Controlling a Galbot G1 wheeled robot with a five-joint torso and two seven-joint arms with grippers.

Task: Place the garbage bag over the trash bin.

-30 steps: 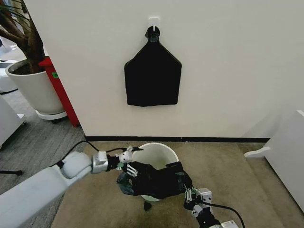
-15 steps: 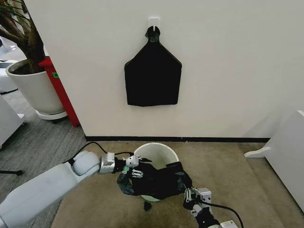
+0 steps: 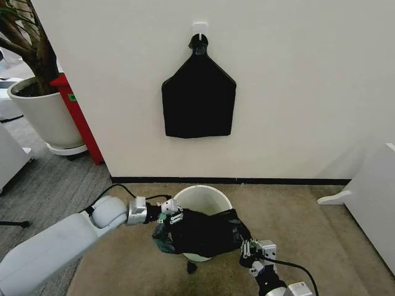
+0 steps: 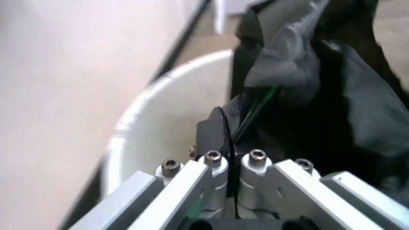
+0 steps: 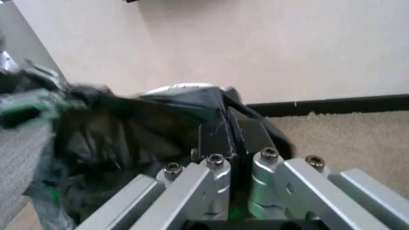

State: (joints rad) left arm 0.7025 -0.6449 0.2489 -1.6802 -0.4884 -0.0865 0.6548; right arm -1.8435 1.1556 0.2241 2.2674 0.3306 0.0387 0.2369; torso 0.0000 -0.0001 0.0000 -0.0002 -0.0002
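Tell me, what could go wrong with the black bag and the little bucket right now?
1. The garbage bag is thin. The left end effector and right end effector each pinch an edge, so pulling apart might tear it or slip it free.
2. The bag covers only the near part of the trash bin; the far rim is bare, so it may bunch up instead of hooking over.
3. The bin looks light; a tug might tip it.
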